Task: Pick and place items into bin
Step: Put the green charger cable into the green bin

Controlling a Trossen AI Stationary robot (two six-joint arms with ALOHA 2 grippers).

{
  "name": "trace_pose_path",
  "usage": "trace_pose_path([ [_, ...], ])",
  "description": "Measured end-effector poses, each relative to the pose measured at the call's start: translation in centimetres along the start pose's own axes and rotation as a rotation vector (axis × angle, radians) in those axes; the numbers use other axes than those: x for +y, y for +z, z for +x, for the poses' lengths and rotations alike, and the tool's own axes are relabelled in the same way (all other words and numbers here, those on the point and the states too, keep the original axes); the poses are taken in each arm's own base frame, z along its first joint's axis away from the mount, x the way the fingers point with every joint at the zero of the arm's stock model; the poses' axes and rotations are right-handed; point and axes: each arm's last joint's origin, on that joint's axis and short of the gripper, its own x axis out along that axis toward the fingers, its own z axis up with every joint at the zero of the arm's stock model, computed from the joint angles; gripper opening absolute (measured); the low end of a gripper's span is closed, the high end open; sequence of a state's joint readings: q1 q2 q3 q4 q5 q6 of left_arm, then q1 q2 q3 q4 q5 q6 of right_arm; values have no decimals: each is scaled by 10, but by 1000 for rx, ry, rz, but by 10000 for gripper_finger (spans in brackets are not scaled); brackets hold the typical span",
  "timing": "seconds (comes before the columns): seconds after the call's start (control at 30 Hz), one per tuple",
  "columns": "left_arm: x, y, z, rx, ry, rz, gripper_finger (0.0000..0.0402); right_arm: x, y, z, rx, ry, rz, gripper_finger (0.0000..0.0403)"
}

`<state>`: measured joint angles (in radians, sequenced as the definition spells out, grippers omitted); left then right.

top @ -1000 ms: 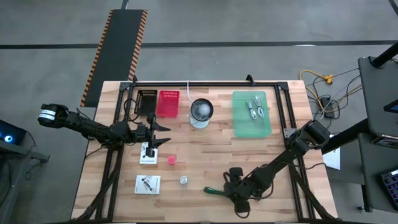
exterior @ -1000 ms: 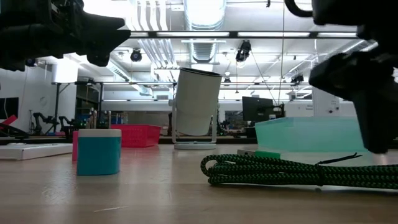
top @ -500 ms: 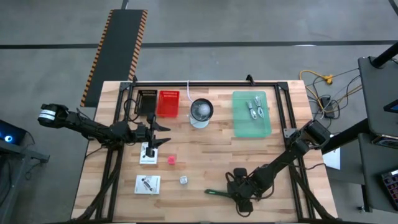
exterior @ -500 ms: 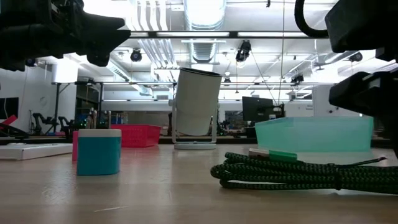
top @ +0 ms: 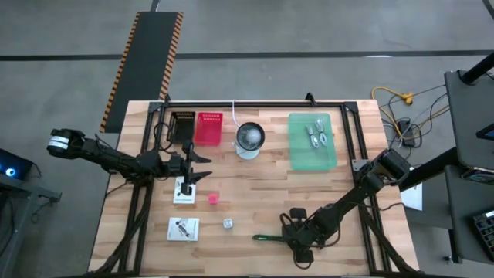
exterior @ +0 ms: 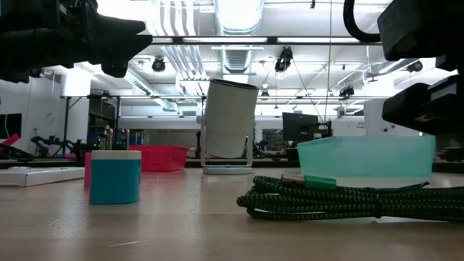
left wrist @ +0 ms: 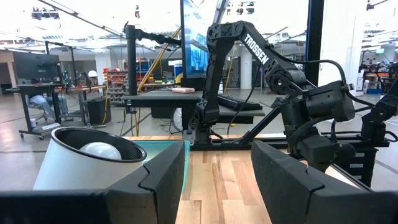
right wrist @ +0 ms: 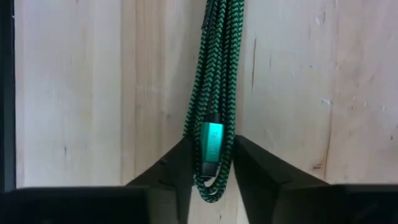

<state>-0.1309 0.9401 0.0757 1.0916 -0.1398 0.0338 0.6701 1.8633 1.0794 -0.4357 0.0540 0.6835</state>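
A green braided cable (top: 266, 238), bundled in several strands, lies near the table's front right. My right gripper (right wrist: 211, 171) is over its end, shut on it. My left gripper (top: 202, 166) hovers open and holds nothing at the table's left middle, above a white card (top: 184, 190). A second white card (top: 184, 228), a red cube (top: 212, 198) and a silver cube (top: 228, 223) lie flat on the wood. The green bin (top: 312, 141) stands far right with silvery metal pieces (top: 316, 135) inside. My right gripper pinches the cable bundle between its two fingers (right wrist: 171, 168), at the looped end beside the green metal plug (right wrist: 211, 142). The fingers come steeply from above and stand across the strands. The cable lies along the table (exterior: 326, 201).
A red basket (top: 208, 128) and a dark basket (top: 183, 126) stand at the far left. A round white bowl-like thing (top: 249, 137) is beside them. A black frame (top: 255, 104) runs along the far edge and down both sides of the table.
My right gripper has settled slightly lower over the cable's end and has shut on it. The cable bundle has shifted a little on the table, first toward the right, then back.
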Motion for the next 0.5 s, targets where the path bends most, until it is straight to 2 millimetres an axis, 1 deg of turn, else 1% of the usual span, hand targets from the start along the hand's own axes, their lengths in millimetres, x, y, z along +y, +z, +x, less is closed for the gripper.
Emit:
trace_pose_path([
  [0.17,0,0,0,0,0,0,171,0,0,0,20,22,64,45],
  [0.27,0,0,0,0,0,0,171,0,0,0,17,18,70,25],
  [0.37,0,0,0,0,0,0,171,-1,1,0,15,14,66,15],
  [0.5,0,0,0,0,0,0,171,-5,3,0,-10,-19,37,14],
])
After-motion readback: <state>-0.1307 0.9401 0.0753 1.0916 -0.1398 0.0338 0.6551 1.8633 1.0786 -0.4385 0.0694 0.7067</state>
